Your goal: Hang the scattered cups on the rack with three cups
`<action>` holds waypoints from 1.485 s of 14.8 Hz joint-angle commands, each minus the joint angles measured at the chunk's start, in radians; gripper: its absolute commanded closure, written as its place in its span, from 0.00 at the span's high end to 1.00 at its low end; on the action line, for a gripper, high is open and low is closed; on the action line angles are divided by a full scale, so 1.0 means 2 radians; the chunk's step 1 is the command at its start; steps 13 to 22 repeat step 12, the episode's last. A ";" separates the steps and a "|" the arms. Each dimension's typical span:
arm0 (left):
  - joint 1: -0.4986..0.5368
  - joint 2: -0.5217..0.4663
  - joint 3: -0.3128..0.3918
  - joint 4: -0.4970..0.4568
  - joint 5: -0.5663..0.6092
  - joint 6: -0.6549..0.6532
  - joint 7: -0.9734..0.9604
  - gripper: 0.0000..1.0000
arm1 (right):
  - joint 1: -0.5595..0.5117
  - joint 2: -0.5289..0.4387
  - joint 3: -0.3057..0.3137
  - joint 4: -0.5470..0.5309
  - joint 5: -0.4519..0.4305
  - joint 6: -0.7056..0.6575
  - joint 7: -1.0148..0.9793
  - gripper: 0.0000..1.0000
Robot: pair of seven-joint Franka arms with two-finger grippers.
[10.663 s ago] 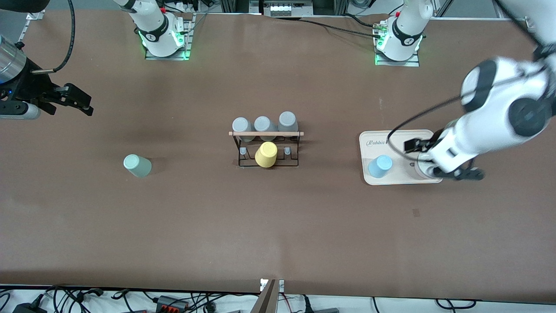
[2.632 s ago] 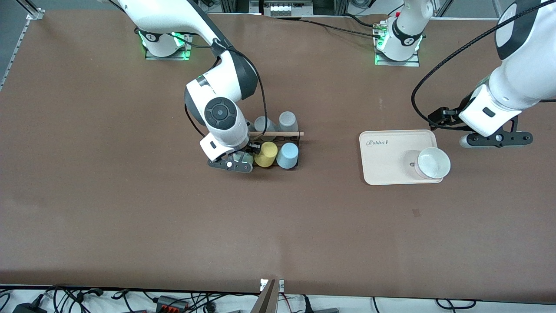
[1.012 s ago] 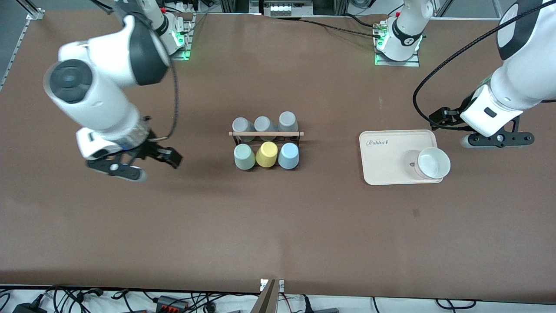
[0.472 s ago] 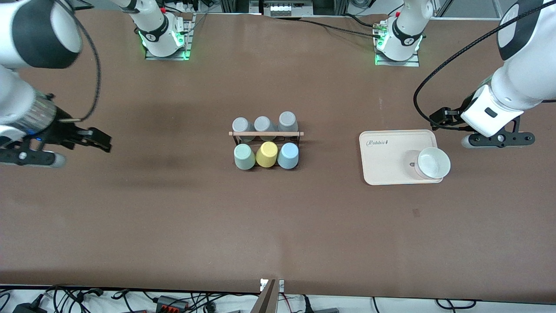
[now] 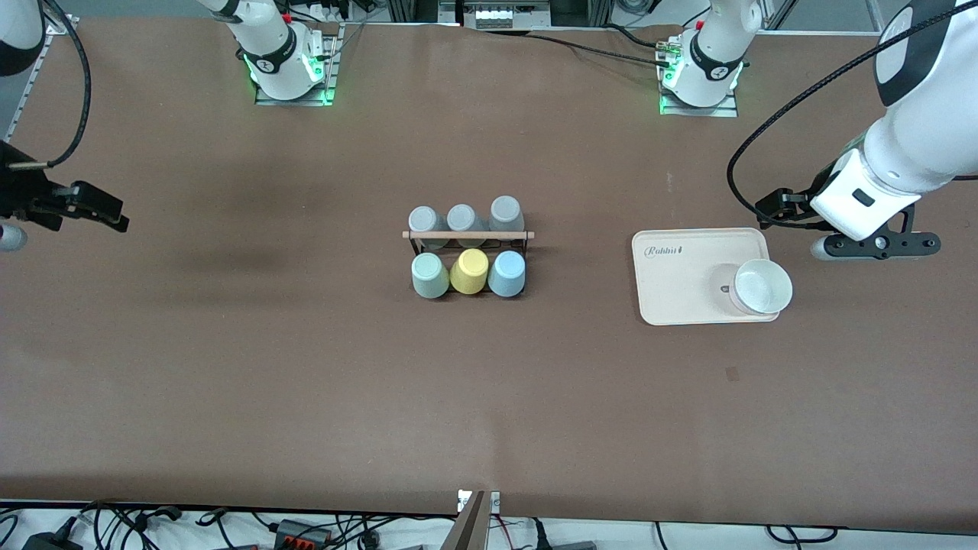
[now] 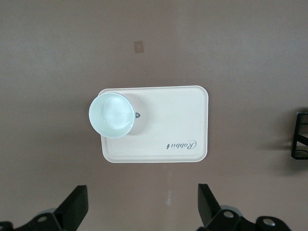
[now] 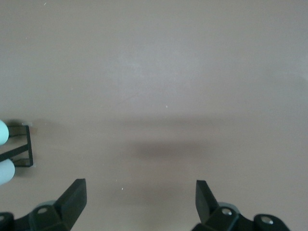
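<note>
The rack [image 5: 467, 235], black wire with a wooden rod, stands mid-table. The mint-green cup [image 5: 429, 276], a yellow cup [image 5: 468, 271] and the light blue cup [image 5: 506, 273] sit upturned on its pegs in the row nearer the front camera. Three grey cups [image 5: 463, 218] fill the farther row. My right gripper [image 5: 92, 208] is open and empty over bare table at the right arm's end, well away from the rack; its wrist view [image 7: 139, 197] shows the rack's end [image 7: 21, 149]. My left gripper [image 5: 871, 246] is open and empty beside the cream tray, as its wrist view [image 6: 142, 204] shows.
A cream tray [image 5: 688, 275] lies toward the left arm's end, with a white bowl [image 5: 761, 286] on its corner; both show in the left wrist view, tray [image 6: 163, 125] and bowl [image 6: 111, 114]. Brown table surrounds the rack.
The mint-green and blue cups went from the table and tray onto the rack. My right arm has pulled away from the rack toward its end of the table. The left arm has risen.
</note>
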 commanded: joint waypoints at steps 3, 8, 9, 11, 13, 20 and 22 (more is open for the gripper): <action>0.006 -0.004 -0.004 0.000 0.001 -0.006 0.013 1.00 | 0.005 -0.069 0.008 -0.074 0.000 0.023 0.056 1.00; 0.006 -0.004 -0.004 0.000 0.000 -0.006 0.013 1.00 | 0.005 -0.083 0.009 -0.086 -0.005 0.041 0.049 1.00; 0.006 -0.004 -0.004 0.000 0.000 -0.006 0.013 1.00 | 0.006 -0.073 0.011 -0.071 -0.005 0.036 0.050 1.00; 0.006 -0.004 -0.004 0.000 0.000 -0.006 0.013 1.00 | 0.005 -0.066 0.014 -0.058 0.000 0.024 0.056 1.00; 0.006 -0.004 -0.004 0.000 0.000 -0.006 0.013 1.00 | 0.005 -0.065 0.014 -0.058 0.000 0.024 0.057 1.00; 0.006 -0.004 -0.004 0.000 0.000 -0.006 0.013 1.00 | 0.005 -0.065 0.014 -0.058 0.000 0.024 0.057 1.00; 0.006 -0.004 -0.004 0.000 0.000 -0.006 0.013 1.00 | 0.005 -0.065 0.014 -0.058 0.000 0.024 0.057 1.00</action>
